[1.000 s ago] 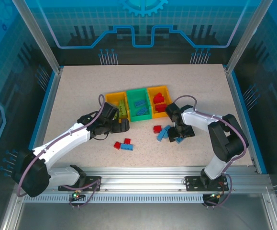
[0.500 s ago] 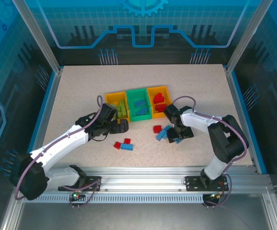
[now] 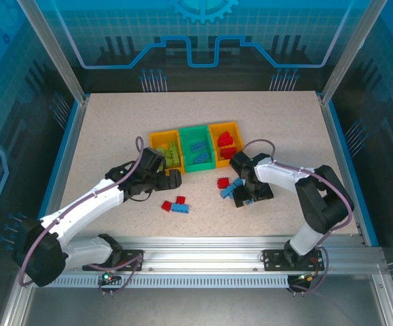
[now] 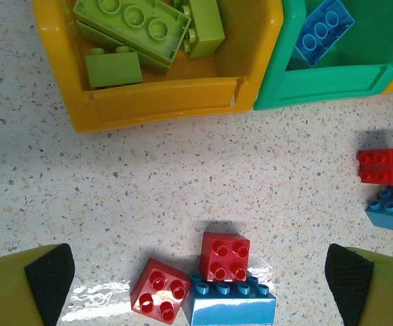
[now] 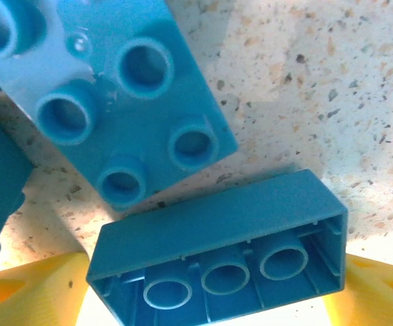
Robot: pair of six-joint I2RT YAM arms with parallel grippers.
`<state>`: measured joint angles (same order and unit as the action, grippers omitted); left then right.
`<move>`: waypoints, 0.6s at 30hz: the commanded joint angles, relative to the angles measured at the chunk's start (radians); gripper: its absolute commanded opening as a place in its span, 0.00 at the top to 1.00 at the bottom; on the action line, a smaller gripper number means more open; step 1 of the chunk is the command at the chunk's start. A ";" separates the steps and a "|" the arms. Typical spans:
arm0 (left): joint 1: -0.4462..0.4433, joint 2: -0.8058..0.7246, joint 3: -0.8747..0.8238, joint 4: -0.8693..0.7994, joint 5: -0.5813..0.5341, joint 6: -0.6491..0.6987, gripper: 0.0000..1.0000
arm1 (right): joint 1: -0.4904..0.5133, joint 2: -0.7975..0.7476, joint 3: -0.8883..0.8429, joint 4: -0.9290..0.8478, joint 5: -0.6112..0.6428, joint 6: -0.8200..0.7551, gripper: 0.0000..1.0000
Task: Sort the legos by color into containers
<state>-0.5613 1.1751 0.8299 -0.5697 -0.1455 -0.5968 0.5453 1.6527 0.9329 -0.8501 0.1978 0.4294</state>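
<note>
The containers stand in a row: a yellow bin (image 3: 163, 146) holding lime legos (image 4: 132, 24), a green bin (image 3: 197, 146) with blue ones (image 4: 325, 30), and an orange-yellow bin (image 3: 225, 142) with red ones. My left gripper (image 4: 199, 285) is open and hovers over two red legos (image 4: 225, 256) and a blue one (image 4: 233, 309) lying on the table. My right gripper (image 5: 210, 292) is down in a blue pile (image 3: 231, 189). A long blue lego (image 5: 216, 231), hollow side up, spans its fingers (image 5: 33, 292). Whether it is pinched is unclear.
A red lego (image 3: 223, 182) lies beside the blue pile, just in front of the bins. Another studded blue lego (image 5: 128, 102) lies right behind the long one. The speckled table (image 3: 115, 122) is ringed by blue rails and clear walls.
My right gripper has moved slightly within the blue pile, and its jaws have widened. The left arm has shifted only slightly and stays open.
</note>
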 commanded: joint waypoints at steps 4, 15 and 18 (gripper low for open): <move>-0.002 -0.041 -0.021 -0.009 -0.019 -0.011 0.01 | 0.004 -0.004 0.015 -0.031 -0.041 -0.075 0.06; -0.003 -0.051 -0.034 -0.008 -0.017 -0.012 0.01 | -0.021 0.093 0.040 -0.014 -0.024 -0.095 0.12; -0.002 -0.052 -0.037 -0.006 -0.019 -0.013 0.01 | -0.022 0.097 0.037 -0.010 -0.020 -0.089 0.17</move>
<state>-0.5613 1.1423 0.8017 -0.5701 -0.1459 -0.6014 0.5350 1.7084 0.9775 -0.8745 0.1493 0.3382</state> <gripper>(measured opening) 0.987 0.841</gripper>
